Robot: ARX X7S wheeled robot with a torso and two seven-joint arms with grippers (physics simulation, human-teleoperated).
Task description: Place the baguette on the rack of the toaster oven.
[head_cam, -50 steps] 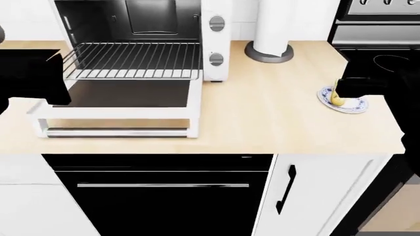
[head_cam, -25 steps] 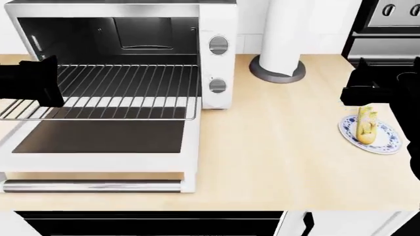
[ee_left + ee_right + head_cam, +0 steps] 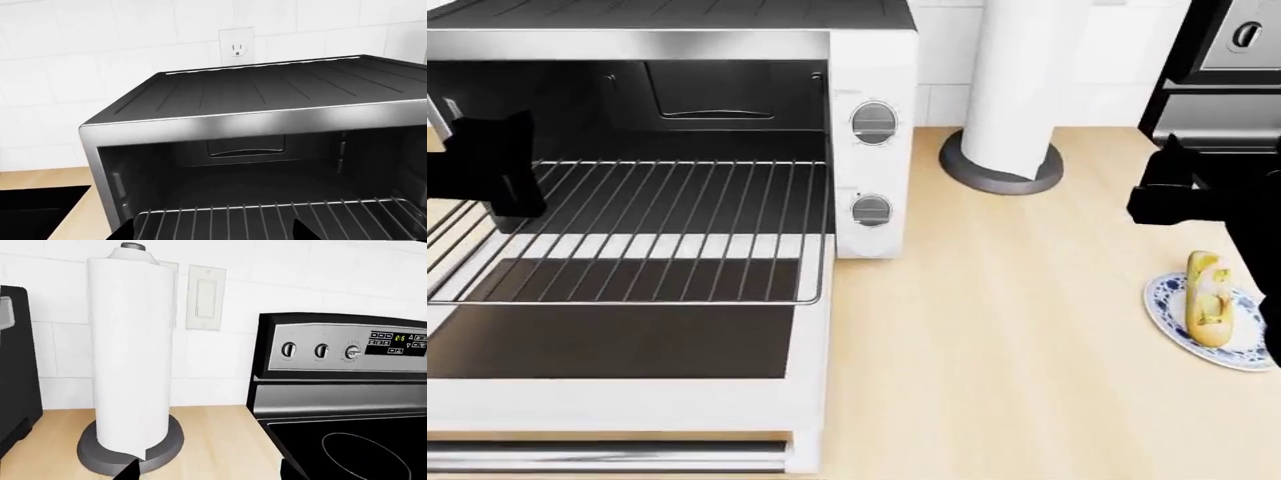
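Observation:
The baguette (image 3: 1209,310), a stubby golden loaf, lies on a small blue-patterned plate (image 3: 1169,322) at the counter's right edge. The white toaster oven (image 3: 874,60) stands at the left with its glass door (image 3: 614,340) folded down. Its silver wire rack (image 3: 654,230) is pulled partway out. My left gripper (image 3: 487,165) hovers at the rack's left side. In the left wrist view it (image 3: 213,235) is open, facing the rack (image 3: 280,220) and the dark cavity. My right gripper (image 3: 1201,190) hangs behind the plate, apart from the baguette. In the right wrist view it (image 3: 212,474) is open over bare counter.
A paper towel roll (image 3: 1008,90) on a grey base stands just right of the oven. A steel stove (image 3: 340,390) with a black cooktop borders the counter on the right. A wall outlet (image 3: 237,47) sits behind the oven.
The head view has closed in on the counter, so oven and plate look larger and lower. My right gripper, over the plate a second ago, now shows behind it.

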